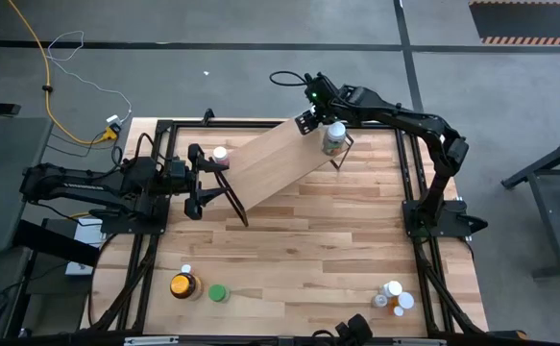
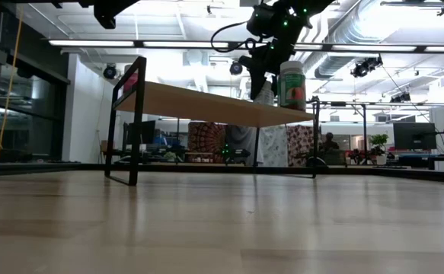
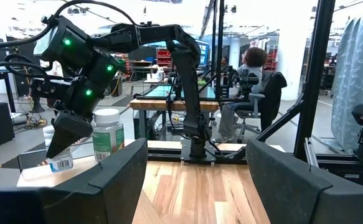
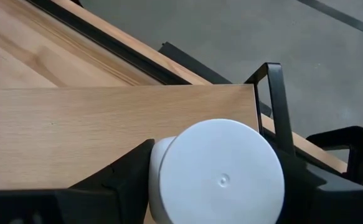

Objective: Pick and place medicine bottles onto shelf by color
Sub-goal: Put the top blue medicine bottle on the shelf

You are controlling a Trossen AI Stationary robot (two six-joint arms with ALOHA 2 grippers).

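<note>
Standing upright on the shelf (image 1: 281, 159), near its far right end: a bottle (image 1: 334, 138) with a white cap and green label. Just behind it, a smaller white-capped bottle, straddled by the right end effector (image 1: 320, 127), one finger on each side of the body just under the cap; fingers close against the sides in the right wrist view, but whether clamped or just loosened, cannot tell. Black wire frame end of the shelf just beyond the bottle.

At the opposite end of the shelf, another white-capped bottle (image 1: 220, 154), with the left end effector (image 1: 195, 180) level beside that end, fingers spread apart and holding nothing.

Farther out on the tabletop (image 1: 308, 250), near the front left corner: an amber jar with a yellow lid (image 1: 182, 285), a green bottle (image 1: 218, 293) just beside it, a small white-capped one (image 1: 186, 271) behind. Near the front right corner: a cluster of white-capped bottles (image 1: 395, 296).

Beyond the tabletop, in the left wrist view, a person seated at a desk (image 3: 251, 81).
</note>
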